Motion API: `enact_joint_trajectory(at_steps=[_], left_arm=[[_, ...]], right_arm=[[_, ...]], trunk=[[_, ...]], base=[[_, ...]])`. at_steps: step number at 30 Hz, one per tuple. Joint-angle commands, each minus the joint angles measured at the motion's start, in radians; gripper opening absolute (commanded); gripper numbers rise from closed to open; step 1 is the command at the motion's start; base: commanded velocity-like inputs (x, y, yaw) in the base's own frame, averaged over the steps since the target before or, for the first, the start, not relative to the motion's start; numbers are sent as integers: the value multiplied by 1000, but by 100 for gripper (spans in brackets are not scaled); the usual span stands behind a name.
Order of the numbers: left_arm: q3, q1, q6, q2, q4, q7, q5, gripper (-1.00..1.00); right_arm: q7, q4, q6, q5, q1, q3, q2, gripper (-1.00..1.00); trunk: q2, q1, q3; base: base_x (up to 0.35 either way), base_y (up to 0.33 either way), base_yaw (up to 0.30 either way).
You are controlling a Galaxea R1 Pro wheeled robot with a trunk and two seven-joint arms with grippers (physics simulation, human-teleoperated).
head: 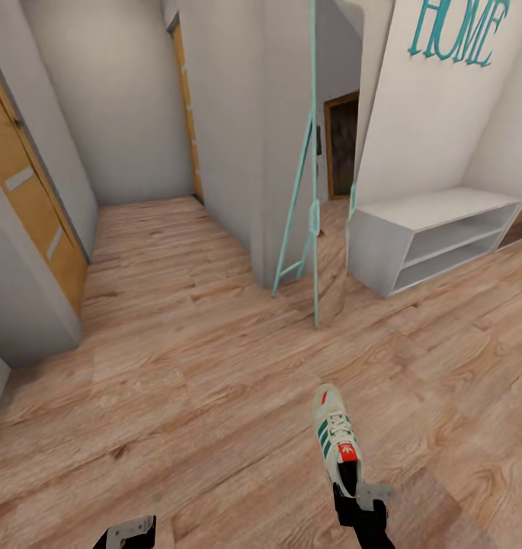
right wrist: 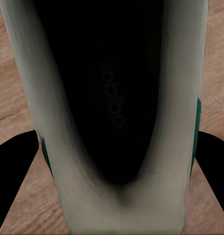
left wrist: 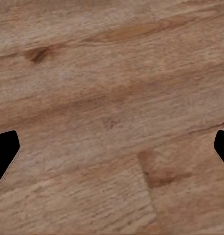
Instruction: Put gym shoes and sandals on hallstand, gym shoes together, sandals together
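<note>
**Gym shoe gripped at the heel, hallstand ahead on the right**

Gym shoe (head: 334,435) hangs in front of the robot at the near right, toe pointing away towards the far end of the corridor, its green stripes and red-orange tongue label facing up. It is held by its heel end, which seems a sensible choice: the collar gives a firm rim to pinch, and the long body of the shoe sticks out forward, ready to be slid onto a surface toe first. The right gripper (head: 362,492) is closed on that heel; in the right wrist view the dark opening of the shoe (right wrist: 112,112) runs between the two black fingers (right wrist: 13,181), which sit against its cream sides. Whether the sole is clear of the corridor floor (head: 177,366) I cannot tell for certain, though it appears carried.

The left gripper (head: 131,531) sits low at the near left. Its wrist view shows bare planks with the dark fingertips (left wrist: 5,149) far out at either edge, so it is spread wide and holds nothing, free for another shoe.

The hallstand (head: 432,236) stands far right against the wall under teal "HOME" lettering (head: 460,29), well apart from the shoe; its bench top and open shelves look bare. A teal frame (head: 310,221) leans at the wall corner to its left.
</note>
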Motion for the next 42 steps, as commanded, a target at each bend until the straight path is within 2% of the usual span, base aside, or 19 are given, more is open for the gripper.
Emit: enact_joint_trajectory(at_steps=[1,10,13,19,24,31,42], left_arm=[[-5,-1,-3,0,1,5,2,100],[-5,-1,-3,0,2,5,2,100],[-5,-1,-3,0,3,5,2,100],[-5,-1,-4,-1,2,5,2,100],[-6,-1,-3,-1,2,5,2,100],[-5,-1,-3,-1,2,5,2,100],[-5,-1,-3,-2,4,5,2,100]], right_arm=[[-3,9,-4,8,-1,-4,1,-100],[-8,57,-7,7,-1,-6,-1,-100],[-9,102,-12,6,-1,-7,-17,-100],[-10,130,-25,7,0,-6,-41,-100],[-10,142,-26,7,1,-6,-43,-100],[-9,156,-37,8,1,-6,-44,-100],[-8,158,-40,8,1,-6,-43,-100]], trunk=[[0,0,1],[0,0,10],[0,0,10],[0,0,10],[0,0,10],[-49,27,-12],[-49,27,-12]], base=[[338,0,136],[319,0,201],[107,0,271],[24,0,279],[2,0,282],[0,0,282],[0,0,281]])
